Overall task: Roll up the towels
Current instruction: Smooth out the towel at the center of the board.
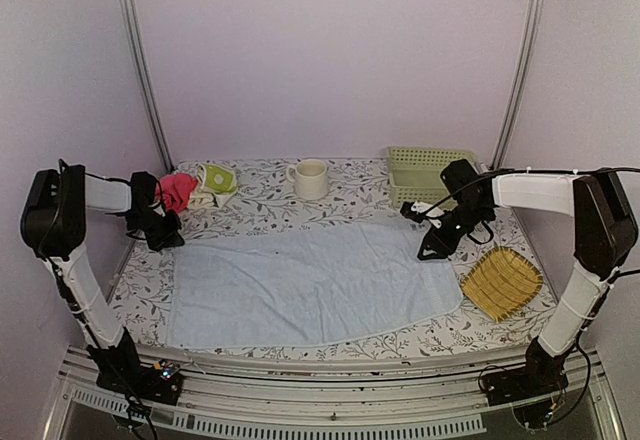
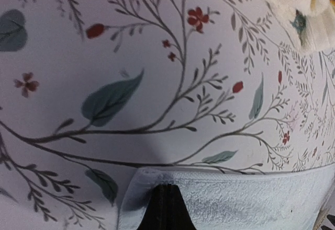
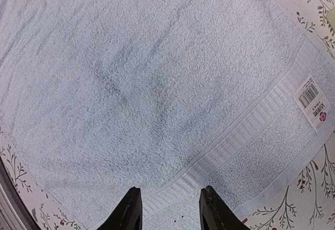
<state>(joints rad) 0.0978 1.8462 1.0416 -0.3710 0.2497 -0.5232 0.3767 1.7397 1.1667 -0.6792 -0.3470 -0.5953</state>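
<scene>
Task's thing: the pale blue towel (image 1: 310, 285) lies spread flat on the flowered tablecloth (image 1: 250, 205), filling the middle of the table.
Long axis: it runs left to right across the table, so its two short ends face the two arms.
Other towel: the patterned towel (image 1: 216, 181) sits bunched at the far left, beside a pink cloth (image 1: 177, 190), well apart from both grippers' fingers.
Left gripper: the left gripper (image 1: 163, 235) sits at the blue towel's far left corner with its fingers together. In its wrist view one dark fingertip (image 2: 165, 211) shows against the hem, and we cannot tell whether any cloth is pinched.
Right gripper: the right gripper (image 3: 168, 213) hangs over the right short end, between its corners, with its fingers (image 3: 128, 211) apart and nothing between them.
Towel from the right fingers: the cloth lies directly below and ahead of them. The woven band (image 3: 246, 130) crosses on a slant, and the label (image 3: 313, 103) sits at the corner off to the right.
Nearer arm: the left arm is close to its own far corner, the right arm is over the right short end, and neither is near the front edge.
Coming move, as we judge it: both grippers need a hold on the far edge they flank, and the right one has yet to come down.
Bystanders: the mug (image 1: 310, 178), green basket (image 1: 430, 170) and bamboo tray (image 1: 500, 282) lie off the cloth.
</scene>
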